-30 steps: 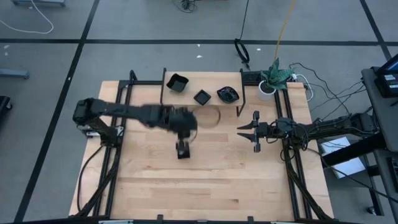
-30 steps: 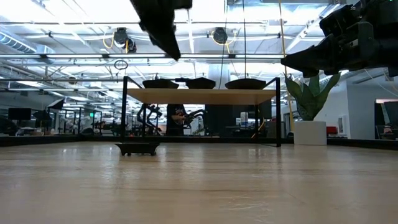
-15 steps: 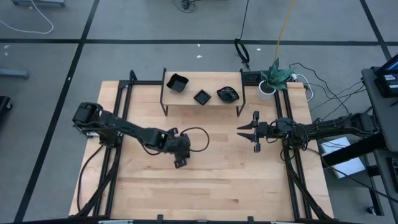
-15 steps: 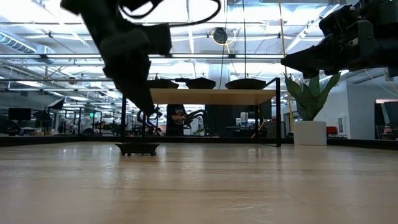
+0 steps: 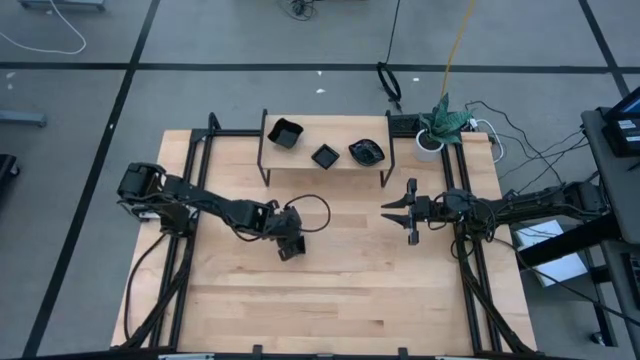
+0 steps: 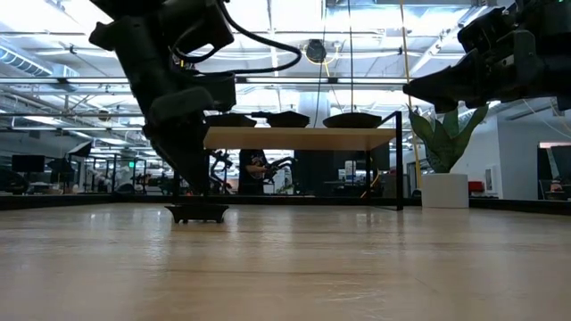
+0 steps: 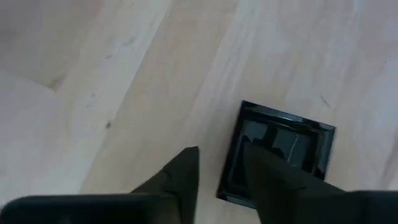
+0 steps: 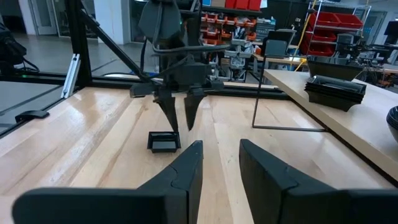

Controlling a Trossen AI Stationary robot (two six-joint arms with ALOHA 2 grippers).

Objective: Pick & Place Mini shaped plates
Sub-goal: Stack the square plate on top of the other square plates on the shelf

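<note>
the left gripper hangs low over the middle of the wooden table, just above a small square black plate that lies flat on the bare wood. its two fingers point down with a clear gap between them, so the jaws stand open and hold nothing; in the left wrist view one finger sits over the plate's edge and the other over the wood beside it. whether a fingertip touches the plate cannot be told. in the right wrist view the same plate rests on the table just below those spread fingers.

the right gripper waits in the air toward the right side of the table, well apart from the plate, aimed left. its fingers show a narrow gap with nothing between them.

at the far edge of the table stands a small shelf on a dark frame. on it are three more black plates: a larger square one at the left, a smaller square one in the middle, and a roundish one at the right. a potted plant stands at the far right corner.
</note>
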